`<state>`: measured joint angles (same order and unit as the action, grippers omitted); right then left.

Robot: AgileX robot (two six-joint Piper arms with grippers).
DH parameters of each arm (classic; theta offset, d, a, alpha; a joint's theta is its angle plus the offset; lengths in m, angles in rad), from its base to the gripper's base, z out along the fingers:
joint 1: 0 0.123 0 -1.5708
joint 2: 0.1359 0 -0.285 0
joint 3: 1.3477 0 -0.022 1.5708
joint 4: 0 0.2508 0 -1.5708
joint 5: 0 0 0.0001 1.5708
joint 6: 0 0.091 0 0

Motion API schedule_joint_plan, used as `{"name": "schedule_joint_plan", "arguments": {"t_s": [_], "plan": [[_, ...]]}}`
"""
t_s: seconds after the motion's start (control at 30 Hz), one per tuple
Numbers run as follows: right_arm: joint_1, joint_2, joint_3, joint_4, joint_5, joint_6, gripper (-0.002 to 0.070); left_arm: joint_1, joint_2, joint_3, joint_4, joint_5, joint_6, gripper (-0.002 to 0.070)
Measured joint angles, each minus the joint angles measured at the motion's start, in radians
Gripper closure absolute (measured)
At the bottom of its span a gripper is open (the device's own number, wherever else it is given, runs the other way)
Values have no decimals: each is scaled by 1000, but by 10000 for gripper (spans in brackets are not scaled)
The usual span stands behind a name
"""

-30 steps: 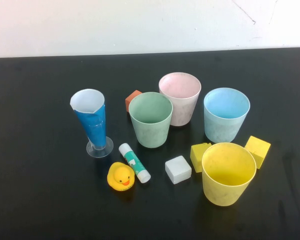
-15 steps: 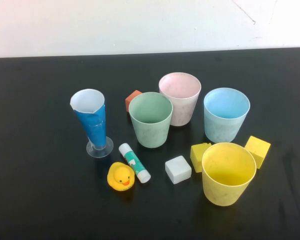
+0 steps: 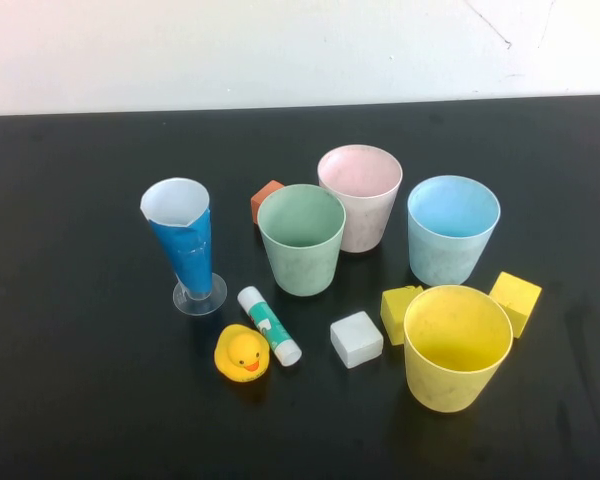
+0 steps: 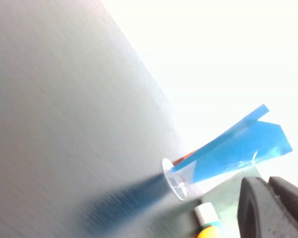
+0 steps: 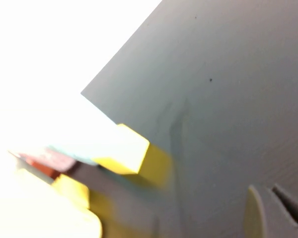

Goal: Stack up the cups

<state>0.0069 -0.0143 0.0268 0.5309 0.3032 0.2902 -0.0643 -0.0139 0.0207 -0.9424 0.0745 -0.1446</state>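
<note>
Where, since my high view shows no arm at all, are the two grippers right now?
Observer: The left gripper shows only in the left wrist view, low over the black table, facing the tall blue conical glass with a clear foot.
Operator: Is it holding anything?
Observer: No, its fingers are shut on nothing.
Operator: And the right one?
Observer: The right gripper, also shut and empty, faces a yellow cube in the right wrist view.
</note>
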Motion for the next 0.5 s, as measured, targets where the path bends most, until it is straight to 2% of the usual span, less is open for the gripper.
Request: {"name": "schedule_joint_plan", "arguments": {"t_s": [0.13,0.5], "plan": [[0,0,0,0,18,-71,659,0,0,0,-27,0,-2,677],[0,0,0,-20,29,-109,659,0,0,0,-40,-46,16,677]]}}
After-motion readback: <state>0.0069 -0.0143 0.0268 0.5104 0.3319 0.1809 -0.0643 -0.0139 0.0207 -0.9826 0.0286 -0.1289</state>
